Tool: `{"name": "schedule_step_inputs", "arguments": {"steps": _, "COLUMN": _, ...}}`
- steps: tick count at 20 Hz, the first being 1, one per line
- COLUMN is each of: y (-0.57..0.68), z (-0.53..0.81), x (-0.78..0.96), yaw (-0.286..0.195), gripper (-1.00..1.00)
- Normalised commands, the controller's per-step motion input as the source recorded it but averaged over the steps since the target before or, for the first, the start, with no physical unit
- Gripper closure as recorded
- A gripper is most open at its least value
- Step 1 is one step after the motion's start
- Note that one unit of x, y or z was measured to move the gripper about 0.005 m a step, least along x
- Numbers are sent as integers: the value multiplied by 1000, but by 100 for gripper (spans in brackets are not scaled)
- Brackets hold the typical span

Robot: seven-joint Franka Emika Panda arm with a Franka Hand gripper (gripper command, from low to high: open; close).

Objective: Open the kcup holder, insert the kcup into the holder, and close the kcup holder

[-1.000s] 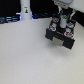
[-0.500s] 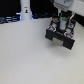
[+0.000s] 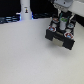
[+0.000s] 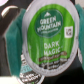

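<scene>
The kcup (image 4: 49,32) fills the wrist view: a round green lid printed "Green Mountain Dark Magic" with a pale rim. In the exterior view the kcup (image 3: 63,21) sits between the fingers of my gripper (image 3: 63,20), which is shut on it. The gripper holds it over the black kcup holder (image 3: 61,36) at the exterior view's upper right. The holder's drawer stands pulled out toward the front, with round pod slots showing. In the wrist view, my teal finger pads show on either side of the kcup; the holder lies below it.
A tall white bottle-like object (image 3: 25,10) with a dark marking stands at the back on the exterior view's left. The white table (image 3: 25,55) spreads in front of the holder. Dark clutter lines the back edge.
The gripper with the kcup stays over the holder and has shifted only slightly, perhaps a little lower. The holder has not moved.
</scene>
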Motion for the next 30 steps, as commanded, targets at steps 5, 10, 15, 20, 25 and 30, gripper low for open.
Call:
{"name": "schedule_step_inputs", "arguments": {"steps": 5, "y": -22, "z": -42, "x": -121, "yaw": 19, "gripper": 100}}
{"name": "schedule_step_inputs", "arguments": {"steps": 10, "y": -199, "z": 90, "x": -318, "yaw": -16, "gripper": 100}}
{"name": "schedule_step_inputs", "arguments": {"steps": 15, "y": -321, "z": 39, "x": -312, "yaw": -34, "gripper": 100}}
{"name": "schedule_step_inputs", "arguments": {"steps": 20, "y": -18, "z": -160, "x": -31, "yaw": -4, "gripper": 100}}
{"name": "schedule_step_inputs", "arguments": {"steps": 25, "y": 72, "z": -211, "x": 89, "yaw": -4, "gripper": 100}}
{"name": "schedule_step_inputs", "arguments": {"steps": 30, "y": 115, "z": -297, "x": 126, "yaw": -3, "gripper": 100}}
